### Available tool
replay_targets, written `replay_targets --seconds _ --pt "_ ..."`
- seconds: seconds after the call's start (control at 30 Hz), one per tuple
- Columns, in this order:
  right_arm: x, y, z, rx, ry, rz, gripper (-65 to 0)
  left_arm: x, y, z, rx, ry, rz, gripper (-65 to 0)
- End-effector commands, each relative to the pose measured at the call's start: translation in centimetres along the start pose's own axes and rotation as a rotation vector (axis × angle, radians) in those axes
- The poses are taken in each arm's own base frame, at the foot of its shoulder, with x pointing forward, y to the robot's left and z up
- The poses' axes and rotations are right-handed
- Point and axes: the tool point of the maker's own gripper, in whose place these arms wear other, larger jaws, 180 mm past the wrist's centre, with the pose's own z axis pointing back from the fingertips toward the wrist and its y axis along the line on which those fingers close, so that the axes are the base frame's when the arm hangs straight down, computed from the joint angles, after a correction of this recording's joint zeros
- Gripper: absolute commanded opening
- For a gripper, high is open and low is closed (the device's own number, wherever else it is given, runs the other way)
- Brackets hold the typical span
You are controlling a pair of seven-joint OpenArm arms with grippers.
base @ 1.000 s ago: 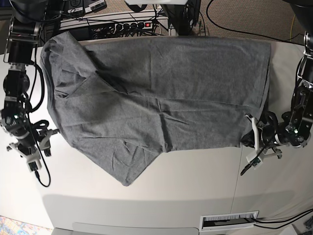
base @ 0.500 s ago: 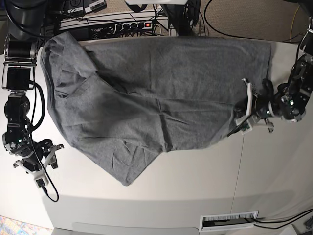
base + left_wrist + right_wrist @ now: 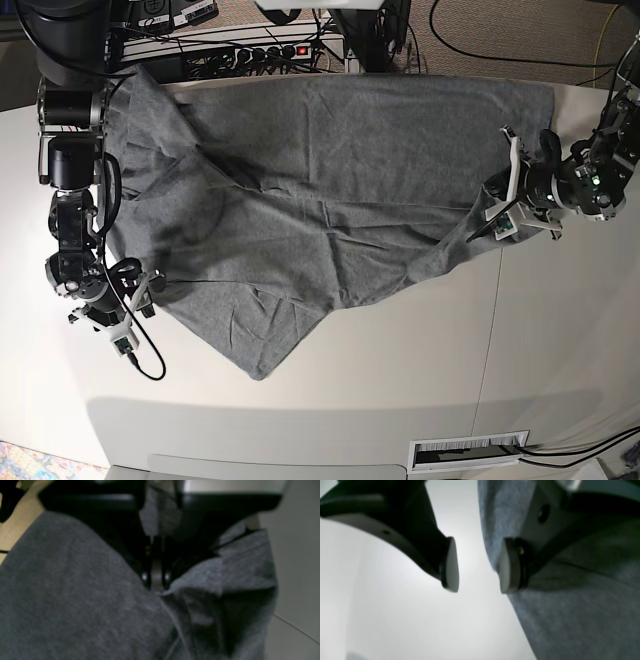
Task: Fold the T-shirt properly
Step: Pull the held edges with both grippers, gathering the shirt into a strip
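The heather-grey T-shirt [image 3: 330, 170] lies spread and wrinkled across the white table [image 3: 400, 370], one corner pointing toward the front edge. My left gripper [image 3: 497, 208] is at the shirt's right end, shut on the hem corner, which is lifted and drawn inward into a slanted fold. In the left wrist view the fingers [image 3: 147, 575] pinch the T-shirt [image 3: 75, 605]. My right gripper [image 3: 138, 300] is at the shirt's left edge, open. In the right wrist view its gripper [image 3: 478, 566] shows bare table between the pads, and the T-shirt [image 3: 582, 620] lies against the right pad [image 3: 507, 566].
A power strip [image 3: 265, 50] and tangled cables run behind the table's far edge. A white slotted plate [image 3: 468, 452] sits at the front right. A seam [image 3: 492, 330] crosses the table on the right. Carpet lies beyond the front left corner.
The left gripper has carried the hem corner toward the far side, dragging the shirt's lower right edge into a diagonal. The right gripper has moved in to the shirt's left edge.
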Motion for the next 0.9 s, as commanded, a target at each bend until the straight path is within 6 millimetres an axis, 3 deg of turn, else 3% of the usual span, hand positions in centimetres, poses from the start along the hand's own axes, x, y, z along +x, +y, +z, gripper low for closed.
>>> replay_targets --seconds 0.0,0.27,0.57,0.67,0.73,0.87 --pt "2.7 -2.0 0.8 -0.041 -0.08 0.005 -37.1 0.7 1.0 0.9 0.028 -0.022 -0.01 -65.0" --pt "1.6 -2.6 0.6 -0.068 -0.039 0.058 -37.1 0.8 1.0 0.9 0.027 -0.024 -0.01 -65.0" --pt "-3.3 -1.7 -0.6 -0.029 0.066 -0.012 -37.2 0.9 1.0 0.9 0.028 -0.032 -0.01 -65.0" --pt "-4.1 -1.3 -0.7 -0.016 0.08 -0.04 -37.7 0.9 1.0 0.9 0.028 -0.033 -0.01 -65.0" --pt "-4.2 -1.0 -0.7 -0.004 0.077 -0.067 -42.7 0.9 1.0 0.9 0.028 -0.032 -0.01 -65.0" --pt "-4.2 -0.9 -0.7 0.002 0.083 -0.085 -65.0 0.9 1.1 0.9 0.028 -0.032 -0.01 -65.0"
